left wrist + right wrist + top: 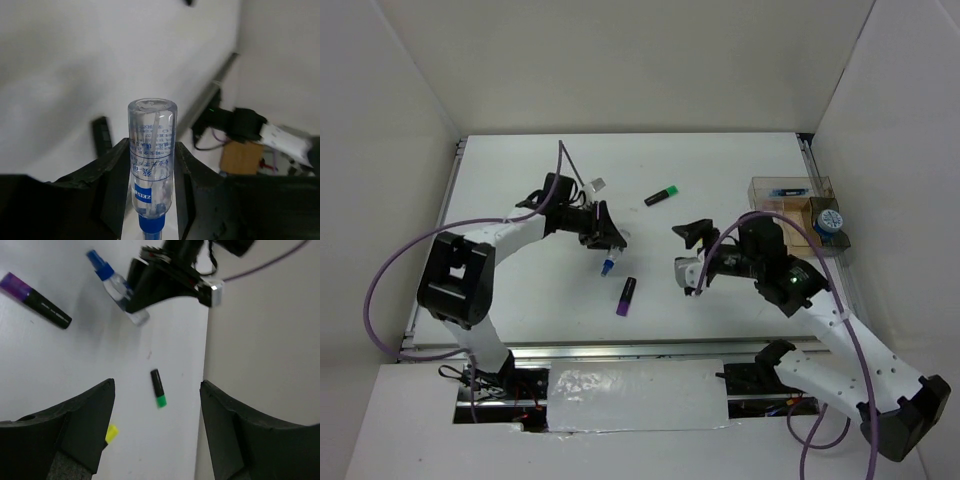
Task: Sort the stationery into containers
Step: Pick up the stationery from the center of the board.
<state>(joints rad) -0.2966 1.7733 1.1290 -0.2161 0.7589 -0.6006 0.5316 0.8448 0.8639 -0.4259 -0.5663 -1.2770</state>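
Clear plastic bottle (151, 145) w/ blue cap is clamped in the left tool (607, 240): both fingers (117, 170) press its sides, jaws roughly half closed on it. It's off the worktop (520, 170). Purple-ended highlighter (626, 296) lies just nearside of that tool, btw. the two tools, touching neither. Right tool (688, 252) gapes wide, nothing in it, hovering over bare worktop. Green-ended highlighter (662, 196) lies beyond it on the far side, well apart. A yellow bit (112, 432) shows beside one right finger, rest hidden. Clear box (756, 200) sits right of the right tool, past its wrist. Blue pen (787, 191) lies inside, tape roll (830, 222) at its near right corner; in or beside, can't tell.
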